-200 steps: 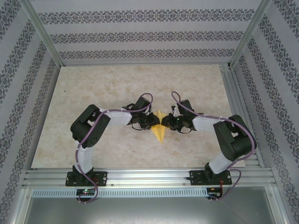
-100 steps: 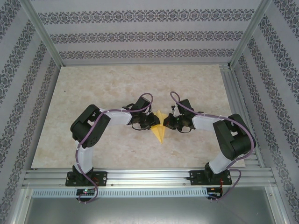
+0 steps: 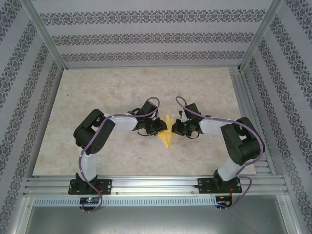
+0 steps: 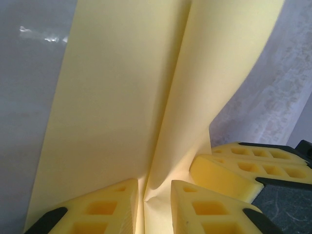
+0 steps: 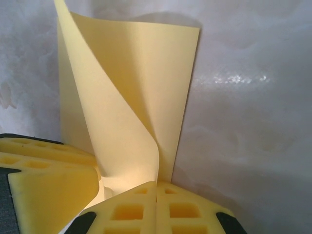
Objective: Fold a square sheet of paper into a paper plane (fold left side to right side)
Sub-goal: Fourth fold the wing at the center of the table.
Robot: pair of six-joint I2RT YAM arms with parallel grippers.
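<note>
My left gripper (image 3: 159, 127) at 9 o'clock is part open around the creased yellow paper and right gripper (image 3: 175, 128) at 3 pinches it, tip toward 6.

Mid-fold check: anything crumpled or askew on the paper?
Yes. The yellow sheet is puckered between the tips of the left pincer, a small wrinkle at the crease, and one flap curls upright instead of lying flat. No tear visible.

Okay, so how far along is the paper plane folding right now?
Done: the paper already lies creased into a pointed shape. In hand: the left gripper is part open around a raised fold, and the right gripper is shut at a curled flap's edge. Left: flattening that upright flap and folding the wings.
</note>
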